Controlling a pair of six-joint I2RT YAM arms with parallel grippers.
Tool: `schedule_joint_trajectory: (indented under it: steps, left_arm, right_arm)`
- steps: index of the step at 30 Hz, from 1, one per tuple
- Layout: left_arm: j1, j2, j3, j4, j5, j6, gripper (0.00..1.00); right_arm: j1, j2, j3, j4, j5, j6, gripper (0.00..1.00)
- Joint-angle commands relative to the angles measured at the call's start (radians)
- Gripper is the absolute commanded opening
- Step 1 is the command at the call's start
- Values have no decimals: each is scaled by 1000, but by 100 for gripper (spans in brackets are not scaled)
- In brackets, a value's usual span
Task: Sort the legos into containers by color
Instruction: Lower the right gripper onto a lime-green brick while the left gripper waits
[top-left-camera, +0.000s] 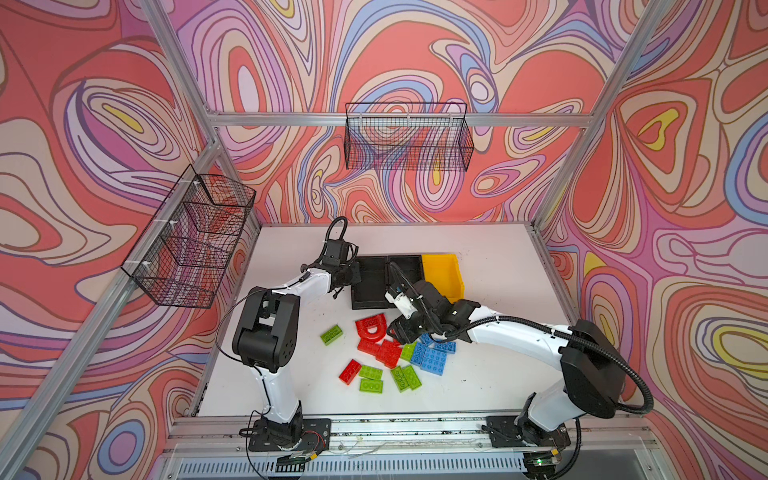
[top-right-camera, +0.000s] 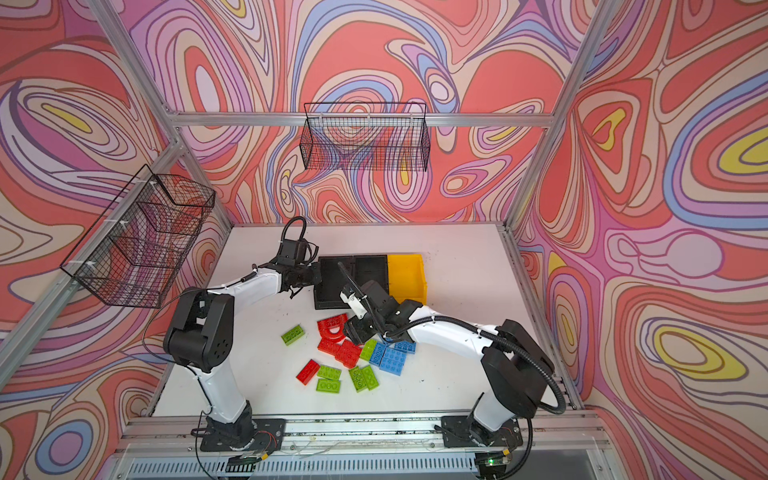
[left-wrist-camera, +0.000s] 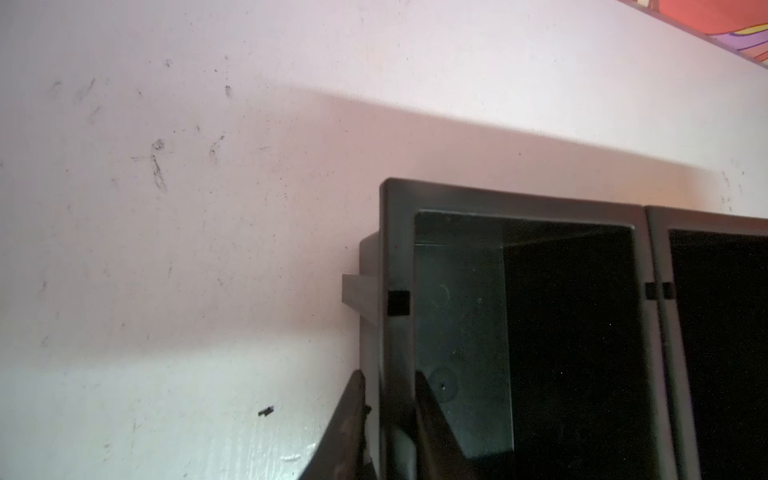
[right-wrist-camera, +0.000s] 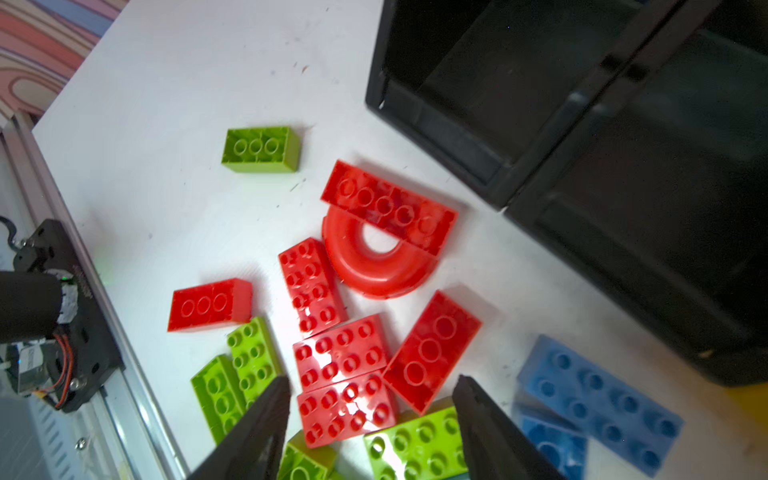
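Three containers stand joined in a row: a black bin (top-left-camera: 368, 291), a second black bin (top-left-camera: 409, 266) and a yellow bin (top-left-camera: 442, 272). My left gripper (left-wrist-camera: 390, 395) is shut on the outer side wall of the end black bin (left-wrist-camera: 519, 201), one finger inside and one outside. Red, green and blue legos lie loose in front of the bins, among them a red arch (right-wrist-camera: 374, 270), a lone green brick (top-left-camera: 331, 334) and blue bricks (top-left-camera: 432, 359). My right gripper (right-wrist-camera: 372, 382) hangs open just above the red bricks (right-wrist-camera: 345, 386), holding nothing.
Two black wire mesh baskets hang on the walls, one at the left (top-left-camera: 191, 241) and one at the back (top-left-camera: 409, 141). The white table (top-left-camera: 490, 374) ends at an aluminium rail (top-left-camera: 395, 428) in front. Both arm bases stand on that rail.
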Motion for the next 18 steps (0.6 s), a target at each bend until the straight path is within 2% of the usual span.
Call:
schedule_joint_trajectory:
  steps: [1, 6, 11, 18]
  left_arm:
    - [10, 21, 26, -42, -9, 13, 22]
    - [10, 35, 31, -34, -4, 13, 12]
    - [12, 43, 39, -42, -1, 16, 12]
    - [13, 48, 49, -39, -13, 10, 11]
  right_arm:
    - [83, -18, -24, -86, 47, 68, 68]
    - [170, -20, -70, -73, 111, 171, 64]
    - [212, 6, -105, -43, 155, 259, 57]
    - [251, 6, -122, -66, 180, 309, 57]
